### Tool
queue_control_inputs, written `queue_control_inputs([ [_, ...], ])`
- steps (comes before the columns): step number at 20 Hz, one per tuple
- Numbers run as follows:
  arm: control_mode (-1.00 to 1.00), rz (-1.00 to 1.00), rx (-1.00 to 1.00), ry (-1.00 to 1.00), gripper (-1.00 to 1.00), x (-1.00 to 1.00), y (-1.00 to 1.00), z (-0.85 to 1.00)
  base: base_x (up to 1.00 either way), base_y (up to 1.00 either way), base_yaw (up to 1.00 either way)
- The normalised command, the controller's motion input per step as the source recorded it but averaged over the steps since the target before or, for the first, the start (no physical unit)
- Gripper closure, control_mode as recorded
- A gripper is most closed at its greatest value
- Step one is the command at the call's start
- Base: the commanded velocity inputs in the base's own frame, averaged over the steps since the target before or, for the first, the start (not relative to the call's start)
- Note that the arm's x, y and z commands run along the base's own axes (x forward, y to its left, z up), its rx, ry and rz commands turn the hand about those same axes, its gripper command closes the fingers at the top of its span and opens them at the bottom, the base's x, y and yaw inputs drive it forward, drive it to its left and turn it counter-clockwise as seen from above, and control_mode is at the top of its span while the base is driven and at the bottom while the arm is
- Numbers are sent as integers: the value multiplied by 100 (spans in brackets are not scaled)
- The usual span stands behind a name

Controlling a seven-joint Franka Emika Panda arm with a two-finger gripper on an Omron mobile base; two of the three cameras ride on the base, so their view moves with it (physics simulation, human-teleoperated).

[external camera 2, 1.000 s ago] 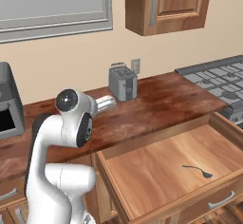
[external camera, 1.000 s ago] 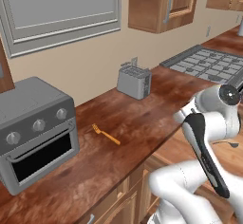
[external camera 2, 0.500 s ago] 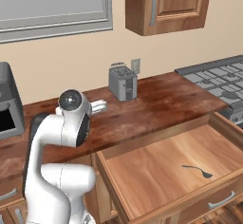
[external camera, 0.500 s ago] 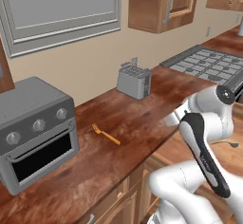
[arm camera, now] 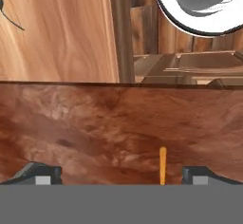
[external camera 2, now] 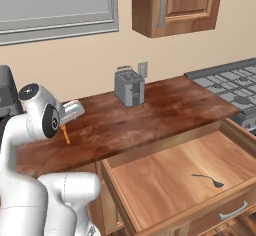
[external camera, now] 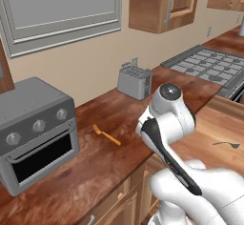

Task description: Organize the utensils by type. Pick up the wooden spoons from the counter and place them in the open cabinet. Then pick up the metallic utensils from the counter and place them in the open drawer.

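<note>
- Swinging further left than a moment ago, the gripper (arm camera: 116, 173) hangs over the counter (external camera: 95, 171), fingers spread wide, holding nothing.
- The fork (external camera: 106, 134) lies unmoved.

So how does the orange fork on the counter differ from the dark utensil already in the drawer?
The fork is orange-gold and lies on the counter; the dark utensil is blackish and lies in the open drawer. The fork looks straight, the dark utensil slightly curved. Both are slim and lie flat.
</note>
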Motion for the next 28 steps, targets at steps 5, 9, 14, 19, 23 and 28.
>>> queue_control_inputs([
  [5,-100,20,-5,25,-100,42,49,-6,0,0,0],
  [9,-100,23,0,28,-100,50,32,-8,0,0,0],
  [14,-100,17,-1,19,-100,41,49,-32,0,0,0],
  [19,-100,9,-2,7,-100,29,50,-48,0,0,0],
  [23,-100,1,0,0,-100,24,27,-49,0,0,0],
  [28,-100,1,0,0,-100,38,1,-42,0,0,0],
])
